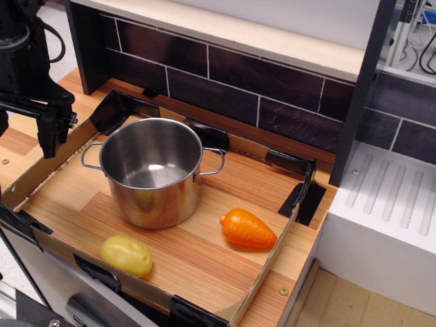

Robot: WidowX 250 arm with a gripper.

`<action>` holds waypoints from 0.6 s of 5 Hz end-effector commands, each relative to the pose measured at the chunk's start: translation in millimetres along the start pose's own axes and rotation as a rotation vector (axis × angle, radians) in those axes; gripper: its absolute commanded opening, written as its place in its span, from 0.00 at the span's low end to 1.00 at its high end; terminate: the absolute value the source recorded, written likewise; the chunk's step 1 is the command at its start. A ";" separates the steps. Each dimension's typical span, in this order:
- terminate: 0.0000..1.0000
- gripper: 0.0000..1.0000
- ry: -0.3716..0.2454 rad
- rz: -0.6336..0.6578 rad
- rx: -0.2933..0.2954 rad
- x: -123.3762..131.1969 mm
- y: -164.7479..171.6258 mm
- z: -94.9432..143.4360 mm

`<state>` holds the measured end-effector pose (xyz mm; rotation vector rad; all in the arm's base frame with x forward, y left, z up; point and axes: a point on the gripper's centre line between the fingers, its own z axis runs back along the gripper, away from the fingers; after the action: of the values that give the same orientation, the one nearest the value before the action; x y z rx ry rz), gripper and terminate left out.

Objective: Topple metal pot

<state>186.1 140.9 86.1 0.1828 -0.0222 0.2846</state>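
light: bright, even, from overhead | glare: white highlight on the metal pot (pixel 152 170) inner floor, sheen along its rim, small glints on the toy carrot (pixel 248 229) and toy potato (pixel 127 255) | shadows: soft and short beside the pot on the tabletop (pixel 204 262) | focus: sharp mid-frame, slightly soft at far corners | noise: mild grain in the dark tiles (pixel 225 82)

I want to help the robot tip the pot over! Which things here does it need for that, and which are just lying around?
Needed for the job:
metal pot, standing upright
gripper, up at the left, apart from the pot

Just lying around:
yellow toy potato, in front of the pot
orange toy carrot, to the pot's right
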 end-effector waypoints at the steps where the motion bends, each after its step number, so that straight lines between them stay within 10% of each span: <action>1: 0.00 1.00 0.000 0.000 0.000 0.0 0.0 0.0; 3: 0.00 1.00 -0.055 -0.146 -0.077 22.4 7.2 35.9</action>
<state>203.0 142.9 116.1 0.0938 -0.0481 0.1178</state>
